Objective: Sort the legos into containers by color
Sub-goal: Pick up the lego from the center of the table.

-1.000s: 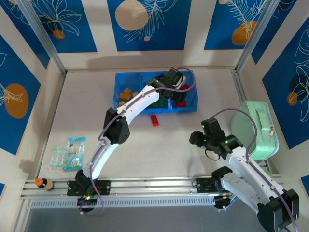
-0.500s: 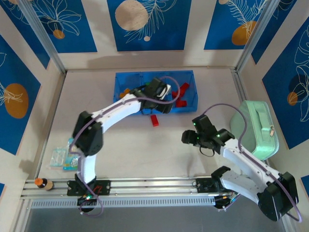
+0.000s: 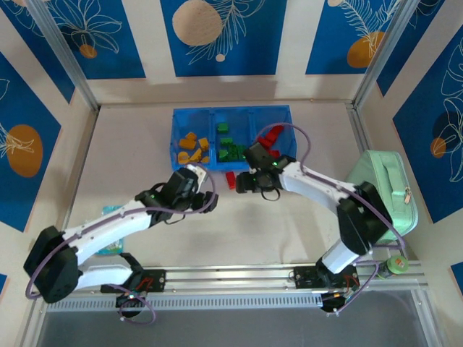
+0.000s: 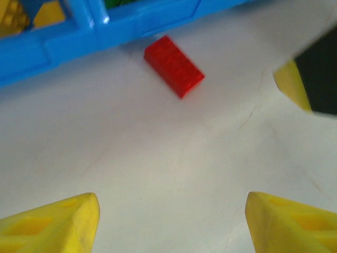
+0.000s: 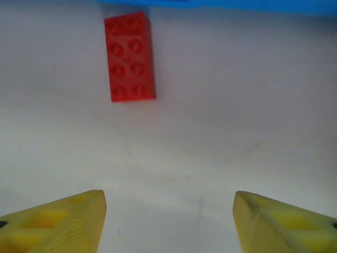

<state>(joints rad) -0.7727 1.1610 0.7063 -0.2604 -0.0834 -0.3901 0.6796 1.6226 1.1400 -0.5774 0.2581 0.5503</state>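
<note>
Right gripper [image 5: 168, 196] of mine hung spread wide and empty over bare tabletop [image 3: 275, 238], facing one red brick [image 5: 130, 57] that lay flat just beside the near wall of the blue tray [image 5: 237, 4]. My left gripper [image 4: 171, 197], equally splayed, faced the same brick from the other side, open table between. Seen from above, orange legos [image 3: 194, 147] filled the left compartment, green legos [image 3: 230, 144] the middle, red legos [image 3: 271, 137] the right.

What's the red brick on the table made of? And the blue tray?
The red brick looks like hard plastic: smooth, with moulded round studs. The blue tray seems plastic too: glossy, with a bright glint on its wall.
</note>
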